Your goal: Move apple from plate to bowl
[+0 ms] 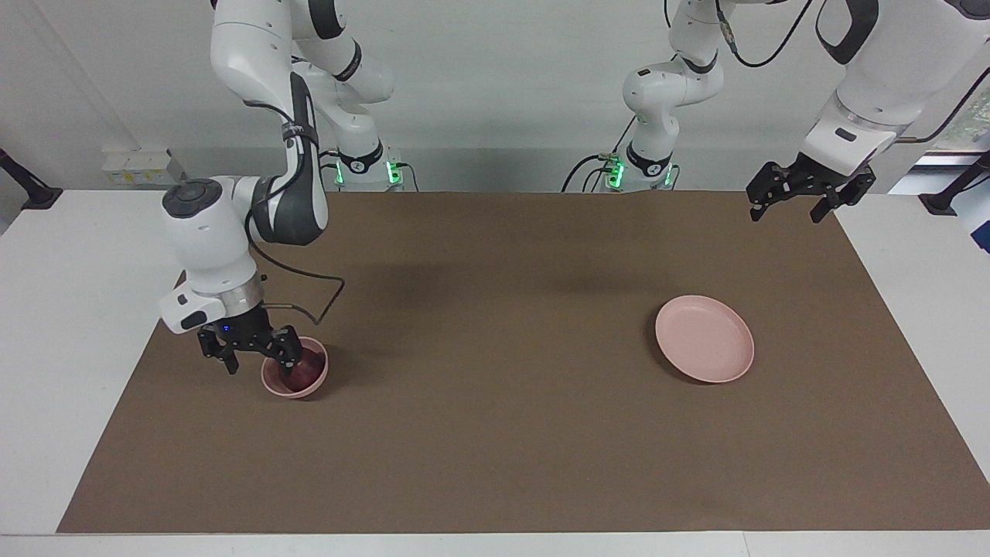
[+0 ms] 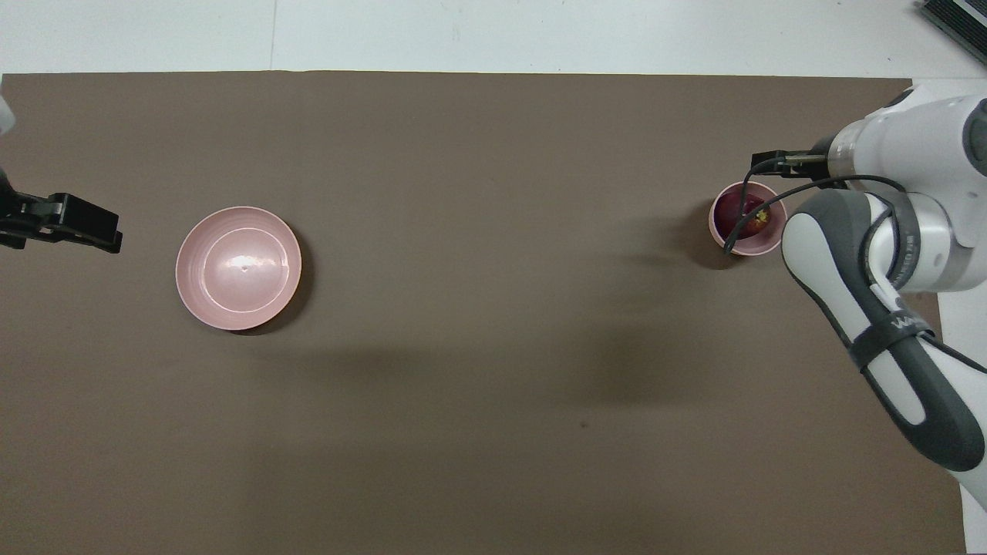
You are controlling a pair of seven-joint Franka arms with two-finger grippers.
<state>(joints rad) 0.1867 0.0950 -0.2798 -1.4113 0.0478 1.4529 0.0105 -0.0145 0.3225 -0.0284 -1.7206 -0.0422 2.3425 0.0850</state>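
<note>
The dark red apple [image 1: 308, 362] [image 2: 739, 212] lies inside the small pink bowl [image 1: 298, 391] [image 2: 714, 223] toward the right arm's end of the table. My right gripper [image 1: 261, 365] hangs open just above the bowl's rim, on the side toward the right arm's end, with nothing between its fingers. The flat pink plate [image 1: 704, 338] [image 2: 239, 267] sits bare toward the left arm's end. My left gripper [image 1: 785, 215] [image 2: 69, 223] waits open in the air over the mat's edge at the left arm's end.
A brown mat [image 1: 495, 433] covers the table between white margins. The right arm's black cable [image 2: 732, 235] loops over the bowl in the overhead view, and the right arm's forearm [image 2: 871, 308] reaches over that end of the mat.
</note>
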